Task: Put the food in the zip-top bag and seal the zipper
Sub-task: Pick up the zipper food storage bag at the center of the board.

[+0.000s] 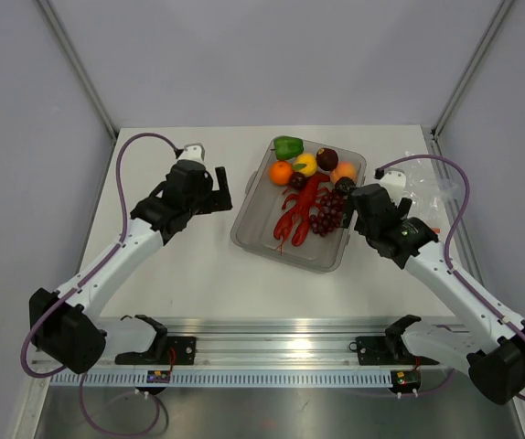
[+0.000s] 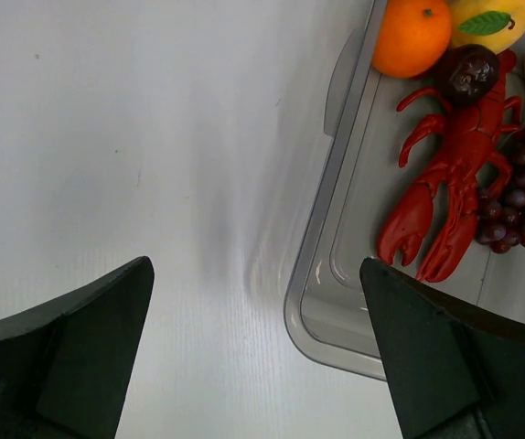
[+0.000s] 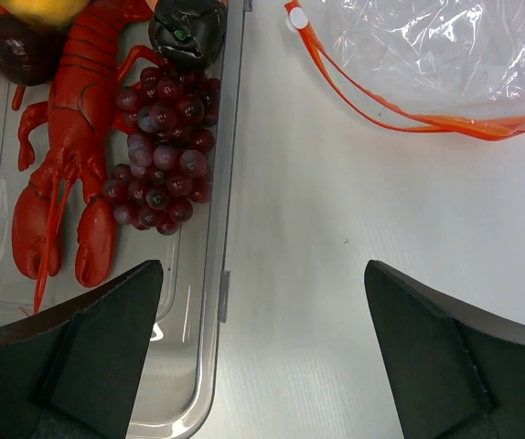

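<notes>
**First, a clean pick with the bag's mouth kept reachable**

All the food (image 1: 310,187) lies in the clear-grey tray (image 1: 244,240). The red lobster (image 3: 66,146) runs down the middle and the purple grapes (image 3: 164,155) sit against the right wall. The zip-top bag (image 3: 445,55) lies flat and empty on the tabletop (image 3: 336,274), just right of the tray. Its red-orange zipper (image 3: 400,117) runs along the edge nearest the right arm, and its two strips look slightly parted.

The right fingers (image 3: 445,366) stand wide and hold nothing, over the tray's right wall between grapes and bag. The left fingers (image 2: 70,357) are equally wide and empty, over bare tabletop beside the tray's left near corner.

Nothing is bagged yet, so the step in hand is probably the first pickup. The grapes are the natural start for the right arm. It should come down clear of the tray wall and close across the cluster's narrow width, since the lumpy bunch may roll. The thin bag will likely slide or collapse, so one lip probably needs pinning. The left arm is well apart from it.
</notes>
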`<action>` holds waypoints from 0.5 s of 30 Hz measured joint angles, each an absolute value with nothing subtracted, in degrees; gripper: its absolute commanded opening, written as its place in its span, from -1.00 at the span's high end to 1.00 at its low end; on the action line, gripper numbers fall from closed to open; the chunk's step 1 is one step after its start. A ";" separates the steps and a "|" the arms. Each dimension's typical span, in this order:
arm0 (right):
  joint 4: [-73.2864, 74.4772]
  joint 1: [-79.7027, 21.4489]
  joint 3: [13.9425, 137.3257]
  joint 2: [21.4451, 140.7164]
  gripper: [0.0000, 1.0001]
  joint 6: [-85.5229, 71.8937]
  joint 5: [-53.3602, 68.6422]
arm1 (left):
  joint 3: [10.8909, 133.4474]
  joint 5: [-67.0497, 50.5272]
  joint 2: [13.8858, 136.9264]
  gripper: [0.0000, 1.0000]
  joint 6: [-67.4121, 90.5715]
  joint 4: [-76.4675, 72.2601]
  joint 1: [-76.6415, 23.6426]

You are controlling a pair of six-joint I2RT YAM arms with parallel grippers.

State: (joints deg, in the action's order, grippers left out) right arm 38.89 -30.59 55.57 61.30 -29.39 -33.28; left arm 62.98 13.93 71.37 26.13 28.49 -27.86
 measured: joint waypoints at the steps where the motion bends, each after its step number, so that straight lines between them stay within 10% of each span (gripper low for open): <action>1: 38.89 -30.59 55.57 61.30 -0.99 -29.34 -33.28 | 62.98 13.82 71.37 -0.98 25.93 28.88 -27.88; 15: 28.05 -25.93 53.95 64.01 -0.96 -6.00 -38.13 | 63.09 9.61 71.31 -0.98 24.86 30.87 -27.88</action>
State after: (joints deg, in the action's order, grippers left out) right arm 28.05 -25.93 53.95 64.01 -6.00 -38.13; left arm 63.09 9.61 71.31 24.86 30.87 -27.88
